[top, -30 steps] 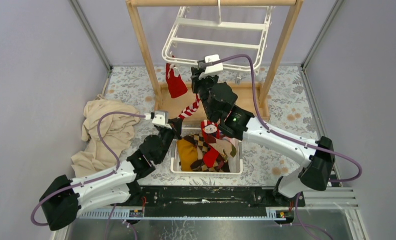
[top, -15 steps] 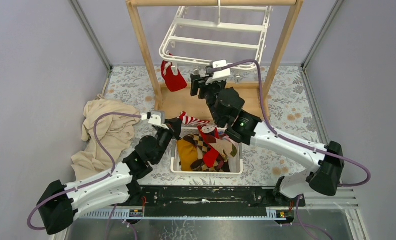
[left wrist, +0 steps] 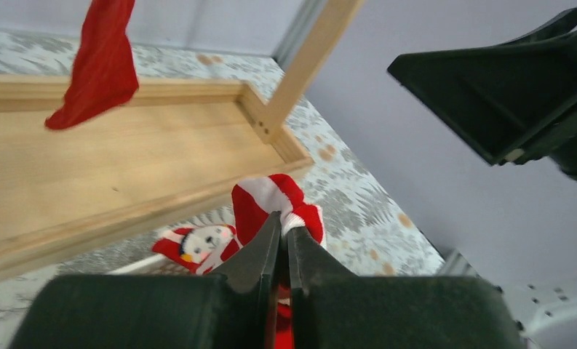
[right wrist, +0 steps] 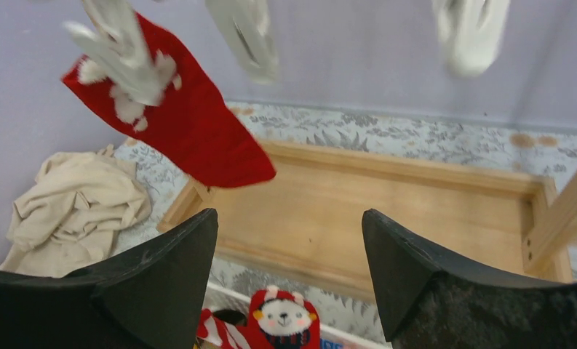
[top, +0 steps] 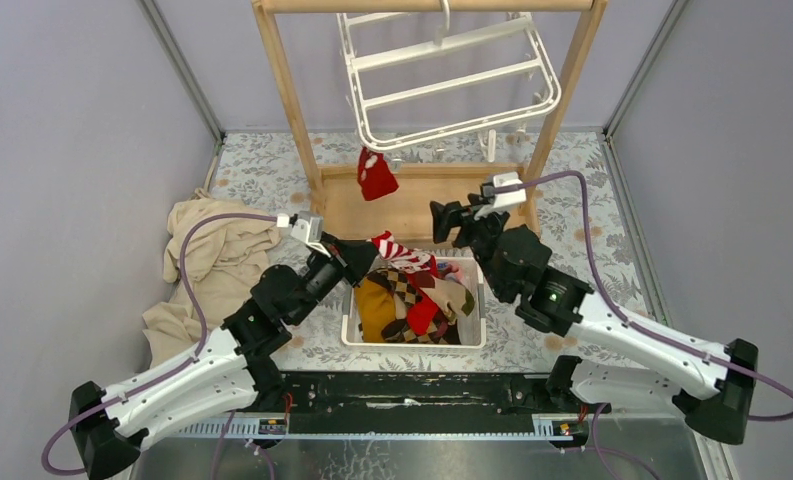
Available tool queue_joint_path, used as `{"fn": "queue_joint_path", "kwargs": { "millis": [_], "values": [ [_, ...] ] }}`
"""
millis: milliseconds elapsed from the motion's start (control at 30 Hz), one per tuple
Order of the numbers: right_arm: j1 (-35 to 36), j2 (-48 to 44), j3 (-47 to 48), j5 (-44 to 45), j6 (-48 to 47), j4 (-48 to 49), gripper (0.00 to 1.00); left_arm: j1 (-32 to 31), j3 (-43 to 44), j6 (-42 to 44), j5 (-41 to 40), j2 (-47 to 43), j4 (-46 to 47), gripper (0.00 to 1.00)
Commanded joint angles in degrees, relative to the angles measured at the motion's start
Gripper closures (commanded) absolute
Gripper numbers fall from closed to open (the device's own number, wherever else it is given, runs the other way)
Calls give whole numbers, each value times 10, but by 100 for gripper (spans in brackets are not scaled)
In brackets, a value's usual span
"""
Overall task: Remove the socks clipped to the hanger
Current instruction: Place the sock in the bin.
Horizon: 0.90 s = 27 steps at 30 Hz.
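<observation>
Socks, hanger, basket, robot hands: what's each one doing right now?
red sock with white patches: clipped to the hanger, dangling.
striped sock: unclipped, pinched by the left gripper at the basket's far rim.
hanger: hooked on the wooden rack, tilted.
left gripper: shut on the striped sock.
right gripper: open, empty.
basket: holds a pile of socks.
beige cloth: crumpled.

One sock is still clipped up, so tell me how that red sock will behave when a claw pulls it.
The red sock is probably floppy: it hangs limp from one clip. It looks thin and light. The hanger hangs from a hook, so a tug would likely swing it before the clip lets go.
</observation>
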Motion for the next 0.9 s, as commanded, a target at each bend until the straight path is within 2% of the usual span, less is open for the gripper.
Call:
{"fn": "queue_joint_path", "kwargs": {
  "millis": [0, 200, 433, 533, 567, 600, 867],
  "values": [
    [-2, -68, -37, 1, 38, -38, 20, -6, 25, -56, 93, -8, -39, 90],
    [-2, -126, -75, -34, 66, -115, 20, -17, 17, -67, 73, -11, -112, 83],
    [-2, -143, -113, -93, 97, -179, 20, -18, -53, -108, 24, 37, -128, 57],
    [-2, -135, -125, -127, 108, -194, 20, -20, -77, -122, 6, 65, -130, 40],
    [-2, -131, -130, -136, 111, -196, 20, -21, -82, -125, 0, 71, -130, 15],
    [-2, -125, -135, -146, 114, -197, 20, -23, -87, -127, -6, 73, -131, 4],
    [-2, -74, -175, -222, 151, -194, 20, -49, -62, -125, -31, 13, -215, 1]
  ]
}}
